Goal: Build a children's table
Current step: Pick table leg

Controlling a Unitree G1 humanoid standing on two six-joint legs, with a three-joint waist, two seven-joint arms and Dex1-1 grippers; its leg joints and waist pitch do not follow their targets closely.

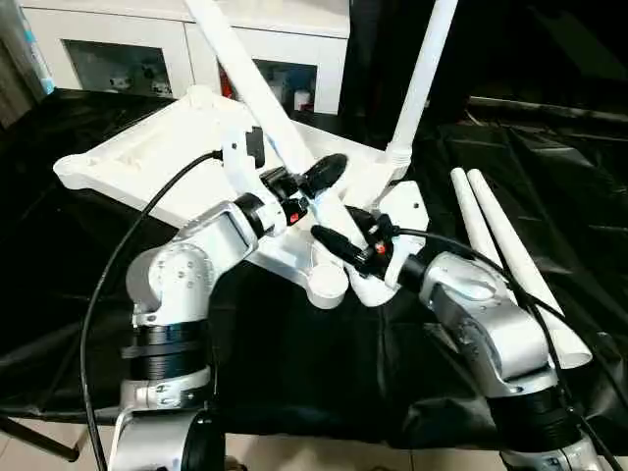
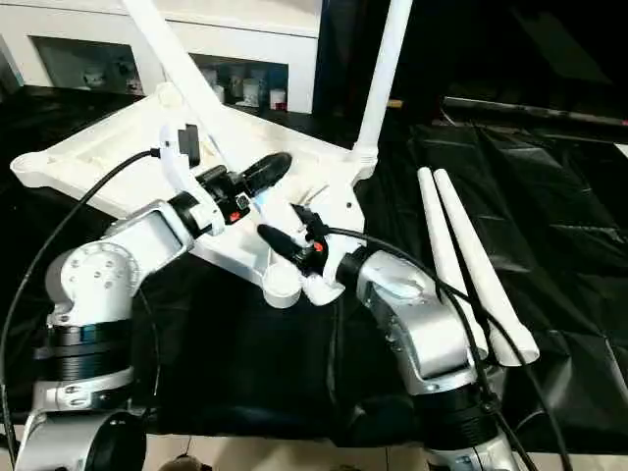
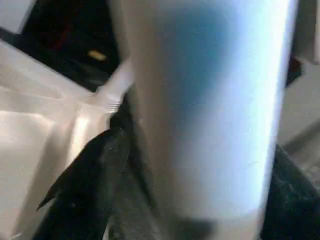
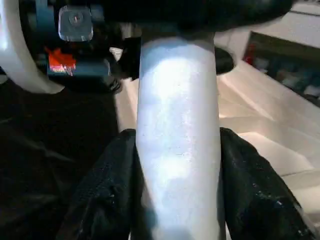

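The tabletop (image 1: 147, 162) lay upside down on the work table (image 1: 88, 285), one leg (image 1: 424, 74) upright in its far-right corner; two loose legs (image 1: 510, 260) lay side by side to its right

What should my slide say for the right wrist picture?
Right gripper holds a white table leg between its jaws, beside the tabletop.

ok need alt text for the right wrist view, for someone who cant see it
Seen close up, a white tube leg runs up between the right gripper's two black fingers, which press on it from both sides. Beyond it lies the white ribbed underside of the tabletop, and higher up the leg the left gripper also meets it.
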